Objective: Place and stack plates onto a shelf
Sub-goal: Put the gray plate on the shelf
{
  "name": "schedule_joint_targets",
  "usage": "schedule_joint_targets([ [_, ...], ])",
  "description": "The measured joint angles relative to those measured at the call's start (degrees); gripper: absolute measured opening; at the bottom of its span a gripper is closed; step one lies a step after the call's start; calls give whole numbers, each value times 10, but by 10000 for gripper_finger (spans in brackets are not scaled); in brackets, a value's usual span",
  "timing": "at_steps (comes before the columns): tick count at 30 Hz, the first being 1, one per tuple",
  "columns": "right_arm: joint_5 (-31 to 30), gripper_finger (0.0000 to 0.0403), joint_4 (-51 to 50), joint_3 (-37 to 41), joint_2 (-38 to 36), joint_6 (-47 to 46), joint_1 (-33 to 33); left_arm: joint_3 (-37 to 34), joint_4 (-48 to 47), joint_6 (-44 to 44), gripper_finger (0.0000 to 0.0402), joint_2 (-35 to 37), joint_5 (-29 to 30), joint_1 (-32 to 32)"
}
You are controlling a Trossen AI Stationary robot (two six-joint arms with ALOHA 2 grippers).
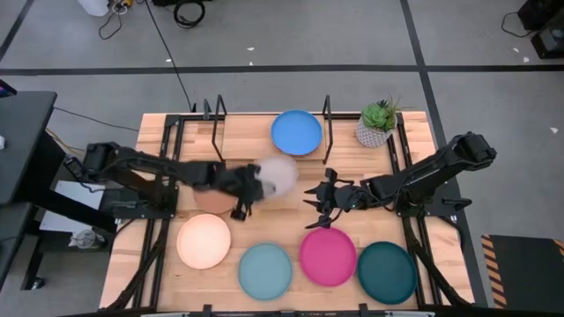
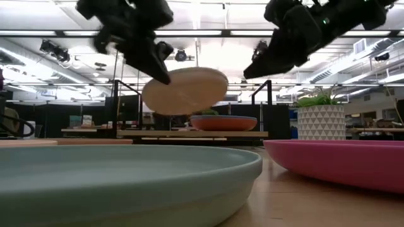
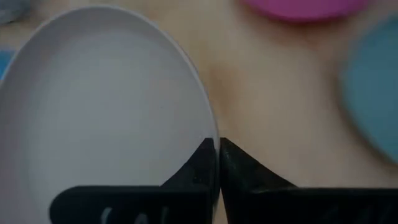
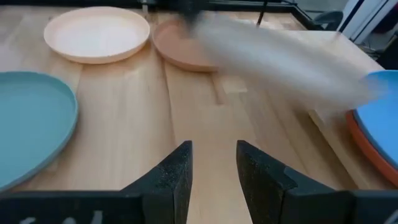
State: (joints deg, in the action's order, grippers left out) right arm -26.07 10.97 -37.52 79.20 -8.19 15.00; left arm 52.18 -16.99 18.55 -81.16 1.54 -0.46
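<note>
My left gripper [image 1: 251, 187] is shut on a grey plate [image 1: 280, 173], which is held up over the middle of the table; in the low view the plate [image 2: 185, 90] hangs tilted in the air. The shelf [image 1: 242, 136] stands at the far edge and carries a blue plate [image 1: 296, 132] on top of an orange plate [image 2: 224, 122]. A tan plate [image 1: 211, 202], a peach plate [image 1: 204, 240], a light blue plate [image 1: 265, 270], a magenta plate [image 1: 328, 255] and a dark teal plate [image 1: 386, 272] lie flat on the table. My right gripper [image 1: 311, 205] hovers open beside the grey plate, touching nothing. My left gripper pinches the grey plate's rim [image 3: 208, 134] between its two fingers [image 3: 239, 165], with one finger over the plate's inner face and one on its outer side. The fingers come from the table's left, slanting down. The plate is lifted clear and tilted.
A small potted plant [image 1: 379, 123] stands at the shelf's right end. The shelf's black loop uprights [image 1: 327, 113] rise on either side of the blue plate. Bare board [image 1: 238, 132] lies left of the blue plate. Bare wood [image 4: 205, 118] lies under my right gripper [image 4: 213, 163].
</note>
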Motion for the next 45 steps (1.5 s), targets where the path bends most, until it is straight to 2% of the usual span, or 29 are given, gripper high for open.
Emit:
schedule_joint_targets([
  [6, 1, 130, 77, 42, 1, 3, 0, 0, -14, -32, 15, 14, 34, 134],
  [9, 1, 130, 101, 54, 3, 6, 0, 1, 1, -24, 15, 1, 61, 173],
  [15, 1, 130, 125, 65, 3, 16, -4, 0, -4, -14, 15, -42, 62, 224],
  [26, 6, 130, 128, 65, 3, 18, -6, 0, -21, 5, 15, -60, 69, 238],
  [32, 6, 130, 129, 65, 3, 19, -6, -1, -21, 8, 16, -94, 61, 239],
  [39, 7, 130, 126, 65, 3, 19, -6, -1, -23, 7, 16, -99, 84, 227],
  [42, 11, 130, 127, 65, 3, 18, -6, -1, -23, 0, 29, -99, 96, 226],
  [45, 13, 130, 129, 65, 3, 17, -6, -1, -20, -4, 64, -99, 100, 227],
])
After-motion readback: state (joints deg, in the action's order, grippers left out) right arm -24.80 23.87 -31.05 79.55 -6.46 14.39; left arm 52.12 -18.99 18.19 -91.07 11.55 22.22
